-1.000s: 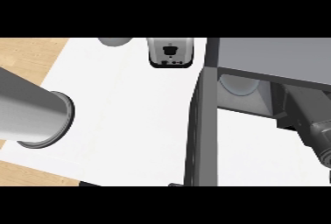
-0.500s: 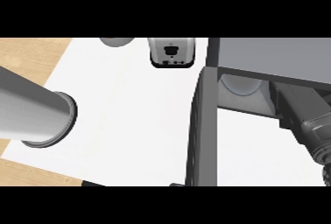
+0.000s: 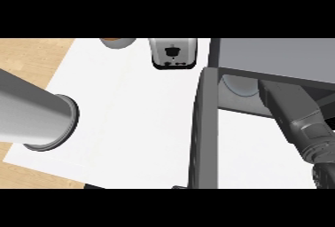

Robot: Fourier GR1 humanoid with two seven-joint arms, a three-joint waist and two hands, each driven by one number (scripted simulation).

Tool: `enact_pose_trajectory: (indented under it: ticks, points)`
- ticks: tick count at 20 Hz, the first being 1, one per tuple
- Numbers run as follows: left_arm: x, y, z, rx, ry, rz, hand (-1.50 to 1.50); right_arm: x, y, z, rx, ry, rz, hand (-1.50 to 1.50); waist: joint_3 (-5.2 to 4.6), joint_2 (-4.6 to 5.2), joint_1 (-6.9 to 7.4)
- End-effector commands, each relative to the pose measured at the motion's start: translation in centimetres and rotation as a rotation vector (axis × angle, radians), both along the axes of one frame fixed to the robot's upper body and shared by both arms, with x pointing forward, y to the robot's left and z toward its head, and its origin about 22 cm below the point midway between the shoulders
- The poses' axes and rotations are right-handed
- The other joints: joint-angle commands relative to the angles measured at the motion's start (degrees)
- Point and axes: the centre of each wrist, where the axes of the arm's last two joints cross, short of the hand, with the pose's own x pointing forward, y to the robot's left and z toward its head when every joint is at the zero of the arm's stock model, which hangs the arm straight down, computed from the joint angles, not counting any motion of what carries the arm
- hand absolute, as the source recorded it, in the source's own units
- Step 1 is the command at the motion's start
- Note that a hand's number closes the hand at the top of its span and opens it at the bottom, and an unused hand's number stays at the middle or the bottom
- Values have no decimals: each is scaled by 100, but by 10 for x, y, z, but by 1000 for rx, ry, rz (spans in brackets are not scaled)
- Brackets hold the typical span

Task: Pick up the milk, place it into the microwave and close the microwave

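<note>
The microwave stands at the right with its door swung open and seen edge-on. The round turntable shows inside the opening. My right arm comes up from the lower right and reaches into the cavity, where its dark end blends with the shadow. No milk shows in the view. A grey cylinder fills the left side, standing on the counter on its ringed end.
A toaster stands at the back of the white counter, left of the microwave. Part of a round plant pot shows at the top edge. Wooden floor lies beyond the counter's left edge.
My right arm has shifted slightly left and further into the microwave opening. The grey cylinder, door and toaster have stayed put.
</note>
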Motion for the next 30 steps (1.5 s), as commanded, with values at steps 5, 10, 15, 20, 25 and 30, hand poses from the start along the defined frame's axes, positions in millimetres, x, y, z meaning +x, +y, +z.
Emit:
enact_pose_trajectory:
  ticks: [5,10,15,20,25,30]
  points:
    - [5,-1,-12,-8,37,-24,-150,13,52,26,12,-83,15,-150,-236,-129,-28]
    - [7,-15,-22,-19,58,-47,-150,15,46,29,16,-104,-50,-150,-234,-167,-201]
    - [0,-14,-34,-9,89,-18,-150,9,29,16,-48,-55,13,-150,-240,-265,-443]
    - [8,-31,-51,-31,61,-86,-150,5,15,9,21,-25,64,-150,-240,-289,-640]
    - [8,-42,-63,-25,97,-194,-150,-10,4,-23,186,-5,211,-150,-235,-360,-811]
    - [18,-61,-84,-7,160,-312,-150,-16,18,-36,356,18,321,-150,-243,-417,-936]
